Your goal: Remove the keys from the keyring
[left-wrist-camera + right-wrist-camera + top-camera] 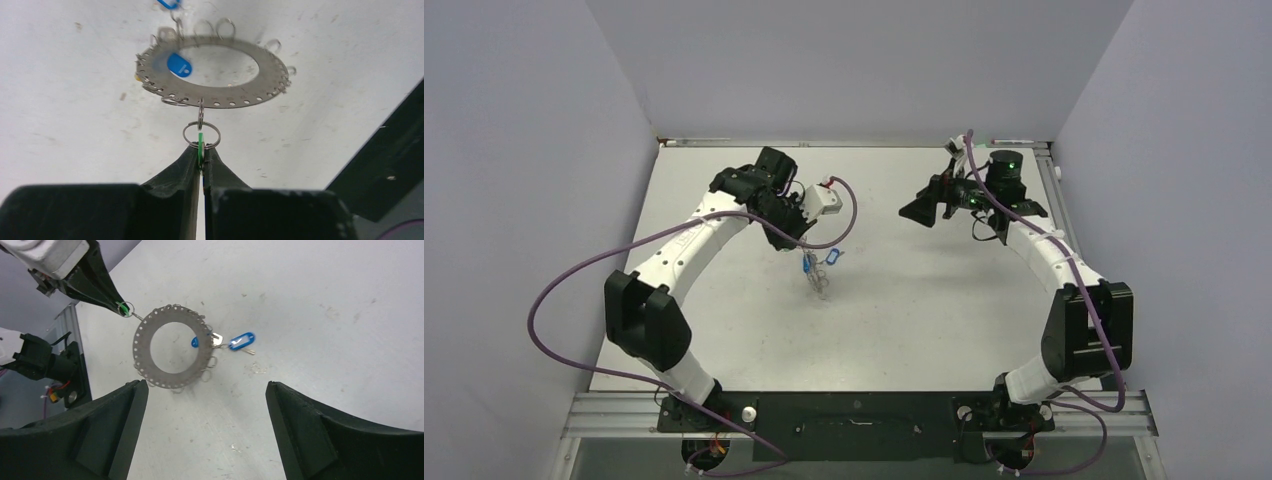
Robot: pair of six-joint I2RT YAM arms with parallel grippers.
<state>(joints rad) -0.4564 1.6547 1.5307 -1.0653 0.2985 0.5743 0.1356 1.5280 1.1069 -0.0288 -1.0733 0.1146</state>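
Note:
The keyring is a flat silver ring pierced with small holes, carrying several little split rings. It hangs tilted below my left gripper, which is shut on a green tag linked to the keyring by a split ring. A blue tag shows at the ring's far side. In the right wrist view the keyring has a silver key and a blue tag trailing from it. My right gripper stands open and apart from the ring, nothing between its fingers. From above, the keyring dangles under the left gripper.
The white table is walled by grey panels at the back and both sides. A purple cable loops beside the left wrist. The right gripper hovers to the right of the keyring, with bare table between them.

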